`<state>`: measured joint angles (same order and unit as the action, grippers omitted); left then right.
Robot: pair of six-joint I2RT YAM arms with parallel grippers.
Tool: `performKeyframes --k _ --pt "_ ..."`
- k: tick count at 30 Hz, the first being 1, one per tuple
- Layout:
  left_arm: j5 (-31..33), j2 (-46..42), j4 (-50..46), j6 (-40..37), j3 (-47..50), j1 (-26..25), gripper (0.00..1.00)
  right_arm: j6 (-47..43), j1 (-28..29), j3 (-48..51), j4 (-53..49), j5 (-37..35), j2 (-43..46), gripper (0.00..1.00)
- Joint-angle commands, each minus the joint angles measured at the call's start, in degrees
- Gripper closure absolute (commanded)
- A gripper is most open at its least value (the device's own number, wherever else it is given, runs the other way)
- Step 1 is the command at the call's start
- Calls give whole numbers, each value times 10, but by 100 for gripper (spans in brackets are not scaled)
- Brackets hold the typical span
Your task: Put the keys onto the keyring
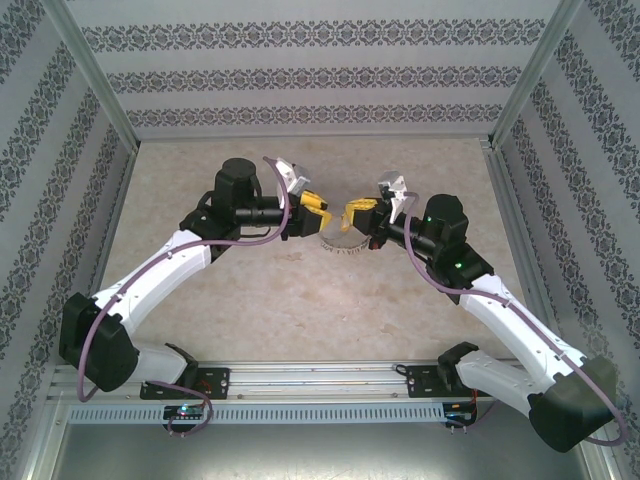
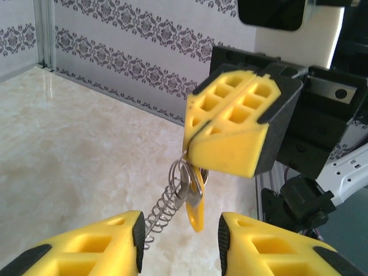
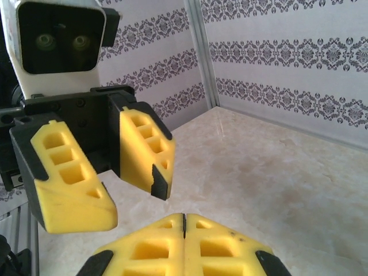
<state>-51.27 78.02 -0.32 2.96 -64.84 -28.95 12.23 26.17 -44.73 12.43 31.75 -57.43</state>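
Note:
My right gripper (image 2: 187,144) hangs above the table, shut on the keyring (image 2: 180,175), a thin grey wire loop that comes out below its yellow fingers. A coiled wire length (image 2: 161,208) trails down from the loop. On the loop hangs a small silvery key with a yellow oblong piece (image 2: 197,214). My left gripper (image 2: 181,234) faces it just below, open, with the key hanging above the gap and the coil close to its left finger (image 2: 118,241). From above, both grippers (image 1: 322,212) (image 1: 350,213) meet tip to tip over mid-table, the keyring (image 1: 340,246) dangling under them.
The marble-patterned table top (image 1: 300,300) lies beneath, walled by patterned panels (image 1: 300,80) and metal posts (image 1: 520,90). Both arm bases sit on the rail (image 1: 320,385) at the near edge. Purple cables (image 1: 230,238) loop along the arms.

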Motion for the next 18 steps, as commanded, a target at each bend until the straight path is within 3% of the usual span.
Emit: performKeyframes --k 1,8,18 --pt "17 -10 -68 -61 -3 -9 58 1 -9 -2 17 13 16 100" --pt "86 -8 -86 -104 -5 -11 54 2 -15 -4 13 27 18 100" --pt "122 -3 -122 -176 -28 -13 51 -5 -17 -8 8 45 14 100"
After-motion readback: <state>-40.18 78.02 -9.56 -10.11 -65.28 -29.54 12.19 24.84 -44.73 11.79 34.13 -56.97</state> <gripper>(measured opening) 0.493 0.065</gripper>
